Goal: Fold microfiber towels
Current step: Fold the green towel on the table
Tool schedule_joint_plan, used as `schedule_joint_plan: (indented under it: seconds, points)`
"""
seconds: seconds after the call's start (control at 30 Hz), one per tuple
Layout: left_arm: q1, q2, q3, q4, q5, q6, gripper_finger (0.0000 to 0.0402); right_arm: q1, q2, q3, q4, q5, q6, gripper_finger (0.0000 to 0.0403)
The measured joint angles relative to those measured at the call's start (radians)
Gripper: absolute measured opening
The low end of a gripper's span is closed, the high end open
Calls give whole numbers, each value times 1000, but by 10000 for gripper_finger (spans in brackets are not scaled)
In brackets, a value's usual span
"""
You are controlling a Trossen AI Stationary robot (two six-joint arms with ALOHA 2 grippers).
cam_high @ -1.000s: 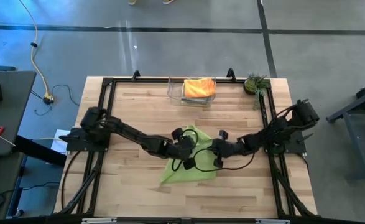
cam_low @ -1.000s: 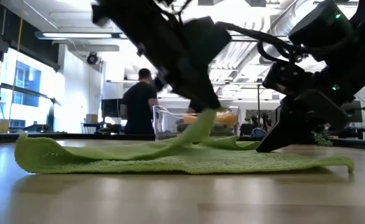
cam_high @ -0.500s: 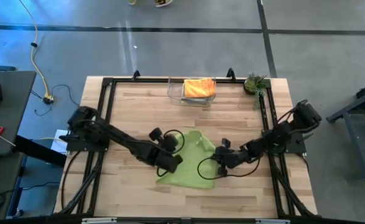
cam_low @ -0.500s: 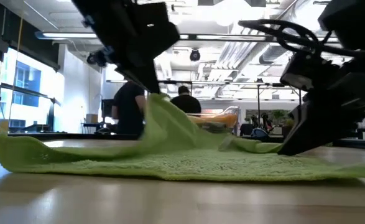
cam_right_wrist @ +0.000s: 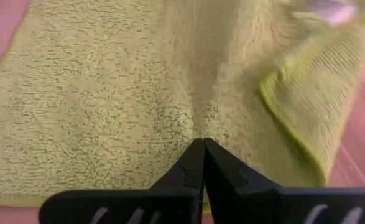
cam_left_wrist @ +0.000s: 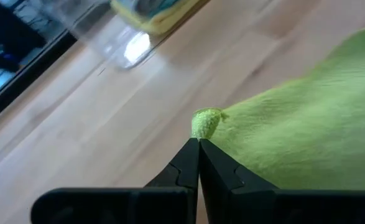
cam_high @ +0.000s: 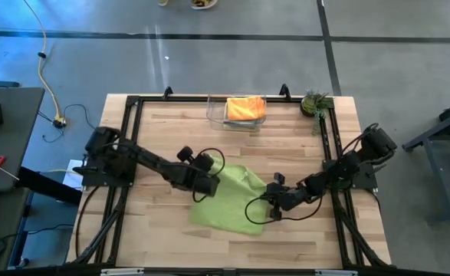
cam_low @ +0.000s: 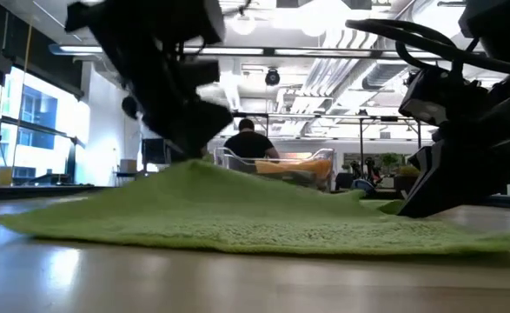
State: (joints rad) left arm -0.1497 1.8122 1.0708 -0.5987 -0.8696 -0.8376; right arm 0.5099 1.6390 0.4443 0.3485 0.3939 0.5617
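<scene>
Spreading step: lime green microfiber towel (cam_high: pixel 228 201) at bench (cam_high: pixel 163 230) centre. Left pincer (cam_high: pixel 208 182) pinches its ten-o'clock corner; right pincer (cam_high: pixel 274 208), closed, probably grips its three-o'clock edge. Next, flatten it.

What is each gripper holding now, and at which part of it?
Both grip the lime green microfiber towel. The left gripper pinches a corner of it, lifted off the table. The right gripper pinches it at its right edge, low on the table.

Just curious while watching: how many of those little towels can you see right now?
2. A lime green towel lies mid-table, pinched by the left claw and right claw. An orange towel sits in the clear bin at the far edge, possibly hiding others.
</scene>
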Motion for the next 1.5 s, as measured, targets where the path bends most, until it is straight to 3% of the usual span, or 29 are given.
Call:
schedule_joint_plan:
  seconds: [0.17,0.37,0.53,0.67,0.8,0.9,1.0,1.23,1.5]
  points:
    - [47,0,-80,88,34,36,0,0,1,0,6,9,6,0]
    - [64,-5,-97,48,74,96,33,0,-10,-2,16,7,7,5]
    - [51,-75,-97,-10,111,176,88,0,-96,-5,9,-12,18,55]
    - [9,-146,-137,45,166,271,109,0,-155,-3,0,81,25,113]
    - [-32,-217,-279,277,314,358,76,-12,-165,-3,-7,181,67,157]
    - [-53,-250,-378,518,410,417,36,-29,-163,-2,-19,189,96,174]
    - [-59,-254,-437,651,452,451,6,-46,-152,24,-45,171,97,175]
    - [-61,-256,-453,654,468,482,9,-100,-74,124,-258,147,237,161]
    - [-61,-256,-453,632,465,483,2,-120,-18,149,-223,90,253,142]
